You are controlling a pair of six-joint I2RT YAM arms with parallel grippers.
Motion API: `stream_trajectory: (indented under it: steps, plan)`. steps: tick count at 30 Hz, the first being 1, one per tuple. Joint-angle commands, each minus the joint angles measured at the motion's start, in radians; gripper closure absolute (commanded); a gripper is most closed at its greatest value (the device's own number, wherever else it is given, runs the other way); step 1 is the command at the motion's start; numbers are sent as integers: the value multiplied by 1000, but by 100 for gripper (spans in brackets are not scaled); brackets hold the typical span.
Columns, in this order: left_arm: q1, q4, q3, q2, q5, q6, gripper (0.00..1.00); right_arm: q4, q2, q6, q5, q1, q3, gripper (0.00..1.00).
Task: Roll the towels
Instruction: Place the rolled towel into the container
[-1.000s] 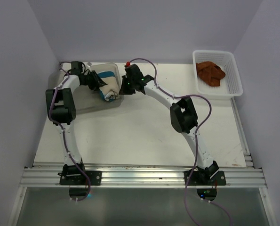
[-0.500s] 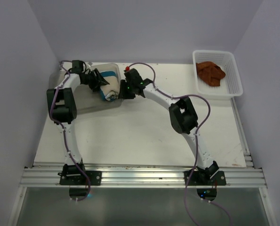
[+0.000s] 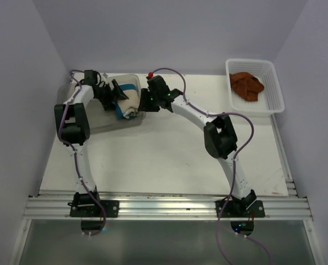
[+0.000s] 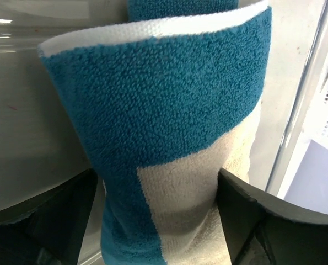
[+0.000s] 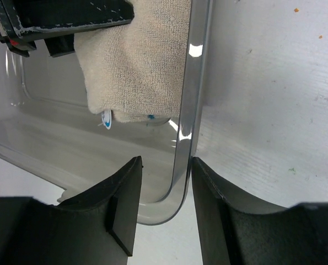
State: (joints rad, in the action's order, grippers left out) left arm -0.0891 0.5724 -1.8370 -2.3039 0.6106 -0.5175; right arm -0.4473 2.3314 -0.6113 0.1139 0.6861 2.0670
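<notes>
Both grippers have let go. The left gripper point(image 4: 157, 176) has gone from a narrow pinch to a wide spread. Its fingers point(image 4: 252, 221) now flank the rolled cream towel with blue edges point(image 4: 169, 110) instead of squeezing it. The right gripper point(image 5: 166, 163) has parted to a middling gap that straddles the rim of the clear plastic bin point(image 5: 184, 110), with nothing pinched.

The roll sits inside that bin at the table's far left corner and appears to keep its shape without a grip. I judge the first towel to be rolled and delivered. The rust-brown towel point(image 3: 246, 85) lies crumpled and unrolled in the white mesh basket point(image 3: 277, 94) at the far right, well apart from both arms, so about half the work remains.

Several things stay unclear:
- The left wrist view cuts off the roll's lower end, so I cannot tell whether it stands on the bin floor or leans on the wall.
- I cannot tell whether the left fingers brush the cloth.
- No view shows the printed drawing.
- From above, the arms hide much of the bin.
</notes>
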Motion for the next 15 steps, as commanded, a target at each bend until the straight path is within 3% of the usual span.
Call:
stream_trajectory:
  steps: [1,2,15]
  plan:
    - [-1,60,-50,14,-48,39,6,25,-93,22,-17,0,-24,55]
    - [-1,64,-53,18,-55,45,1,27,-96,24,-20,0,-28,55]
    - [-20,99,-30,144,-183,74,1,48,-133,24,-30,1,-85,53]
